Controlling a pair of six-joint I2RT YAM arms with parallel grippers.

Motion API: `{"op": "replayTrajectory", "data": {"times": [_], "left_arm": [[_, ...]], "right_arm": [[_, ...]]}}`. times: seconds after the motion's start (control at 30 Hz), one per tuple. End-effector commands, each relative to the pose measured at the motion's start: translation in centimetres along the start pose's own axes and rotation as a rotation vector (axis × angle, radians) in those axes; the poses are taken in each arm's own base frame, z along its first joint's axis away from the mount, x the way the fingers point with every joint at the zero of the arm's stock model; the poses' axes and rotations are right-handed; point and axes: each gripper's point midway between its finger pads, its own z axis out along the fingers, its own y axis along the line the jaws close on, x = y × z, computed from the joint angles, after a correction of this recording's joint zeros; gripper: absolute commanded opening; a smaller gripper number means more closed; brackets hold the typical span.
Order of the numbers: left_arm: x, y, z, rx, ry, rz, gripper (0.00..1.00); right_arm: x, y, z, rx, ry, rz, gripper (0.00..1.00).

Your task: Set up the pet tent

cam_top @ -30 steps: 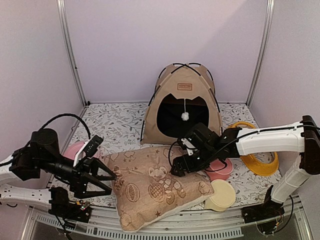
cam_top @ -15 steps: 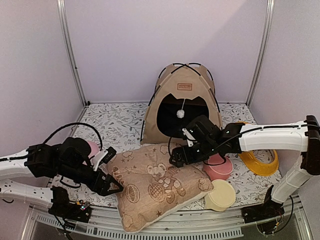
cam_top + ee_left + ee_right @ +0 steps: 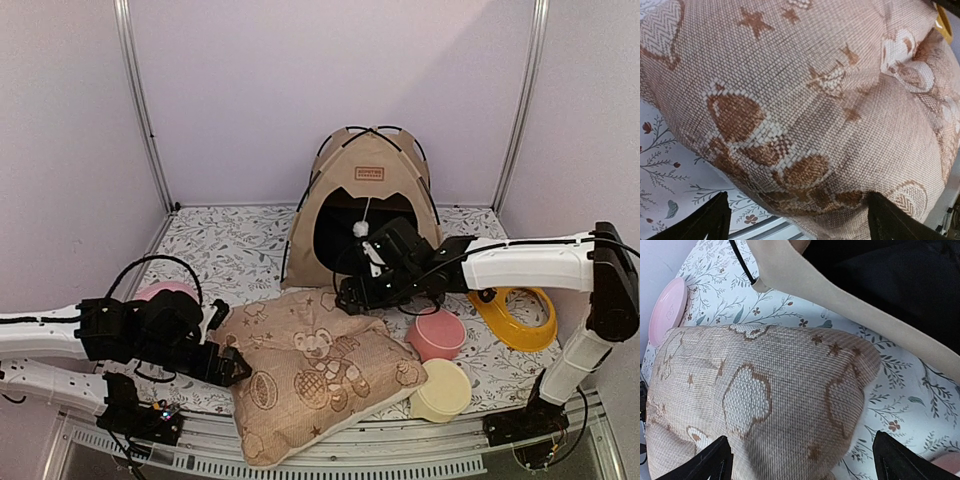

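Standing upright at the back of the flowery table [image 3: 220,250], the tan fabric pet tent with thin black poles [image 3: 365,200] had a small brown label [image 3: 369,174] above its dark cat-head doorway [image 3: 335,240]. A white pom-pom [image 3: 360,228] hung there on a string. The left gripper [image 3: 232,368] had its fingers wide apart at the left edge of the tan bear-print cushion [image 3: 310,370]. The right gripper [image 3: 350,300], spread wide too, hovered over the cushion's far corner, just in front of the tent. Since a second ago, the left arm had dropped lower and come up to the cushion, and the right gripper had moved nearer the doorway.
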Motion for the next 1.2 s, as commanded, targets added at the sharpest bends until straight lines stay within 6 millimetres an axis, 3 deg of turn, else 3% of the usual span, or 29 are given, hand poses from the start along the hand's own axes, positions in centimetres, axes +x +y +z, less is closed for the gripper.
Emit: {"op": "replayTrajectory", "data": {"times": [0.0, 0.13, 0.27, 0.3, 0.47, 0.57, 0.6, 0.7, 0.8, 0.87, 0.97, 1.17], "left_arm": [[-1.5, 0.4, 1.4, 0.017, -0.105, -0.131, 0.92], [-2.5, 0.6, 1.4, 0.016, -0.168, -0.152, 0.84], [-3.9, -1.4, 1.4, 0.100, -0.220, -0.104, 0.73], [-4.2, -2.0, 1.4, 0.124, -0.224, -0.087, 0.68], [-6.2, -5.8, 1.0, 0.229, -0.258, -0.001, 0.27], [-7.9, -8.7, 0.2, 0.300, -0.291, 0.055, 0.06], [-8.6, -9.8, -0.2, 0.323, -0.308, 0.081, 0.01], [-10.5, -12.7, -1.0, 0.372, -0.350, 0.125, 0.00], [-12.2, -14.0, -0.7, 0.377, -0.395, 0.118, 0.00], [-12.9, -13.7, 0.4, 0.340, -0.405, 0.074, 0.00], [-13.3, -12.6, 2.8, 0.251, -0.396, 0.020, 0.00], [-12.8, -10.4, 6.3, 0.156, -0.387, -0.063, 0.00]], "right_arm": [[0.6, 1.2, 3.5, -0.065, 0.043, -0.006, 0.98], [0.8, 1.1, 5.1, -0.057, 0.061, 0.015, 0.83], [-0.6, 0.9, 3.9, -0.021, 0.010, 0.013, 0.54], [-1.9, 1.3, 3.1, -0.019, -0.022, 0.011, 0.44], [-4.6, 3.3, 0.3, -0.027, -0.103, -0.030, 0.13], [-5.4, 5.2, -0.8, -0.041, -0.125, -0.060, 0.05], [-5.7, 6.0, -1.1, -0.051, -0.133, -0.069, 0.04], [-6.1, 8.8, -2.0, -0.128, -0.146, -0.087, 0.03], [-5.9, 11.7, -2.8, -0.231, -0.158, -0.106, 0.04], [-5.2, 12.5, -2.5, -0.278, -0.149, -0.111, 0.07], [-3.7, 12.0, -1.3, -0.295, -0.114, -0.098, 0.13], [-1.5, 10.7, -0.6, -0.367, -0.089, -0.078, 0.47]]}}
